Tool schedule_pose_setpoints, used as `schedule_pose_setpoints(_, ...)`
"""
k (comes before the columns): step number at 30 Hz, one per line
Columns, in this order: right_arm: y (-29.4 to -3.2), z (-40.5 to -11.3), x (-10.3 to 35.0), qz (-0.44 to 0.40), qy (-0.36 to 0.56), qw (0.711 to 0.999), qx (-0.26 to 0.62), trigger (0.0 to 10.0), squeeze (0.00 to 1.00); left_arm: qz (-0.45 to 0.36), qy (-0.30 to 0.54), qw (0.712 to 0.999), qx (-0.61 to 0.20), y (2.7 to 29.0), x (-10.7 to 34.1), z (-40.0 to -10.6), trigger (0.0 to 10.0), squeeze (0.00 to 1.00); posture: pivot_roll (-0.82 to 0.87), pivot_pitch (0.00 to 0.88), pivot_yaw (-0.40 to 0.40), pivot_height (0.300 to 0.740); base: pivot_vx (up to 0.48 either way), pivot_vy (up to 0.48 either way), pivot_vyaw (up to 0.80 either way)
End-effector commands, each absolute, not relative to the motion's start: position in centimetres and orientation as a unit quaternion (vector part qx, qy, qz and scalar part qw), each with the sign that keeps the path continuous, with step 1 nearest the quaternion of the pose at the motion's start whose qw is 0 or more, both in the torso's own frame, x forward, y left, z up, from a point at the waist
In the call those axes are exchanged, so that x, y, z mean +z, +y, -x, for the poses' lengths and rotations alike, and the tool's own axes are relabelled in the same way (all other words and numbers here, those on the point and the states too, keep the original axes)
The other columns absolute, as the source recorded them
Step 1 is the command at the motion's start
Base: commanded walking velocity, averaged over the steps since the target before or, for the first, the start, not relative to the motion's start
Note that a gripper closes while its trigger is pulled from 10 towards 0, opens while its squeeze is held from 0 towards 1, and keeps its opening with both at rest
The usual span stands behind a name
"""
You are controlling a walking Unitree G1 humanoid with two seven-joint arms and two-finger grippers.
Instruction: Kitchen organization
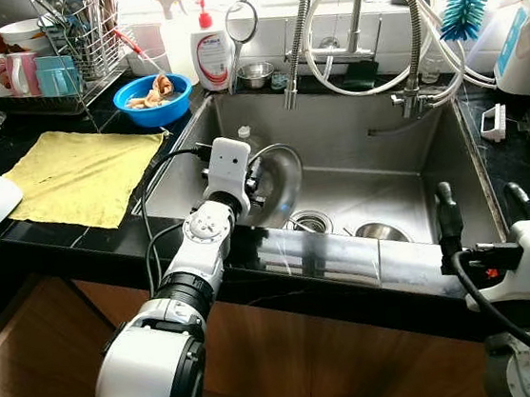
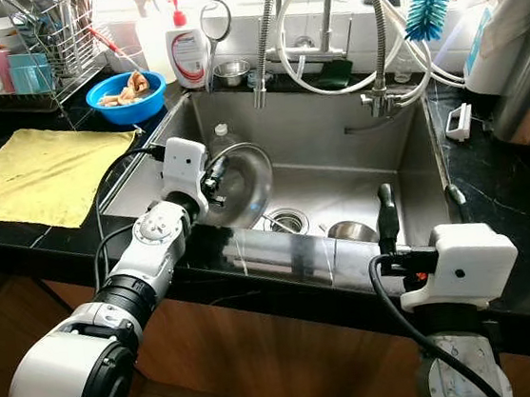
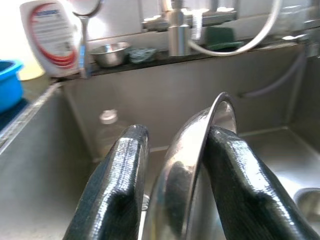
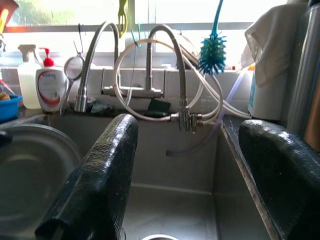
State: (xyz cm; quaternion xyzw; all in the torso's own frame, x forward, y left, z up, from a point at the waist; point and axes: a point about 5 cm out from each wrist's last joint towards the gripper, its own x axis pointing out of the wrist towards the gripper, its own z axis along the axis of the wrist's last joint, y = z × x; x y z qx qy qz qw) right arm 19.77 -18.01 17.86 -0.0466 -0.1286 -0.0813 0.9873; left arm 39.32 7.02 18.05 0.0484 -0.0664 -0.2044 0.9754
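Steel bowl (image 1: 278,185): tilted on edge inside the sink, at its left half, just left of the drain.
Sink (image 1: 454,172): landmark; small bowl lying right of the drain on its floor.
Key relation: bowl rim runs between the left fingers, edge-on to the wrist; left arm far nearer than right.
Left gripper (image 3: 172,175): low in the sink's left half, fingers clamped on the bowl rim, one each side.
Right gripper (image 1: 481,203): over the sink's front right corner, fingers spread wide, holding nothing.

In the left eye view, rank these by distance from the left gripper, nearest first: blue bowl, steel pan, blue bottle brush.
Left gripper sits over the sink.
1. Steel pan: gripped at its rim.
2. Blue bowl: on the counter, behind and to the left.
3. Blue bottle brush: hanging far right, past the faucet.
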Motion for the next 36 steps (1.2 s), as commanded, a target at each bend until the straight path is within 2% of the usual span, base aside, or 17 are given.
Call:
schedule_pose_setpoints(1,-17.9,-20.0,17.5,0.048,-0.117,0.989,-0.080,10.0,0.00,-0.023,-0.083,0.971,-0.223,6.7,19.7,-39.7,10.0,1.00,-0.08,0.000,0.019,0.740,0.000,0.000,0.00)
schedule_pose_setpoints(6,-17.9,-20.1,17.5,0.040,-0.116,0.989,-0.081,10.0,0.00,-0.010,-0.075,0.970,-0.232,6.9,20.0,-39.9,10.0,1.00,-0.07,0.000,0.019,0.740,0.000,0.000,0.00)
schedule_pose_setpoints(10,-17.9,-20.3,17.4,0.031,-0.110,0.990,-0.082,10.0,0.00,-0.003,-0.051,0.962,-0.268,6.6,19.7,-39.8,10.0,1.00,-0.06,0.000,0.019,0.740,0.000,0.000,0.00)
schedule_pose_setpoints(11,-17.9,-20.3,17.3,0.028,-0.108,0.990,-0.083,10.0,0.00,-0.019,-0.050,0.957,-0.285,6.4,19.6,-39.7,10.0,0.00,-0.06,0.000,0.019,0.740,0.000,0.000,0.00)
schedule_pose_setpoints(21,-17.8,-20.5,17.2,0.022,-0.101,0.992,-0.071,10.0,0.00,-0.033,-0.029,0.930,-0.366,6.4,18.7,-39.1,10.0,0.00,-0.06,0.000,0.018,0.740,0.000,0.000,0.00)
schedule_pose_setpoints(25,-17.9,-20.7,17.1,0.025,-0.098,0.993,-0.067,10.0,0.00,-0.052,-0.016,0.900,-0.432,6.5,18.0,-38.3,10.0,0.00,-0.05,0.000,0.016,0.740,0.000,0.000,0.00)
schedule_pose_setpoints(36,-17.8,-20.9,17.2,0.025,-0.099,0.993,-0.057,10.0,0.00,-0.051,-0.005,0.857,-0.513,7.3,18.0,-37.5,10.0,0.00,-0.05,0.000,0.010,0.740,0.000,0.000,0.00)
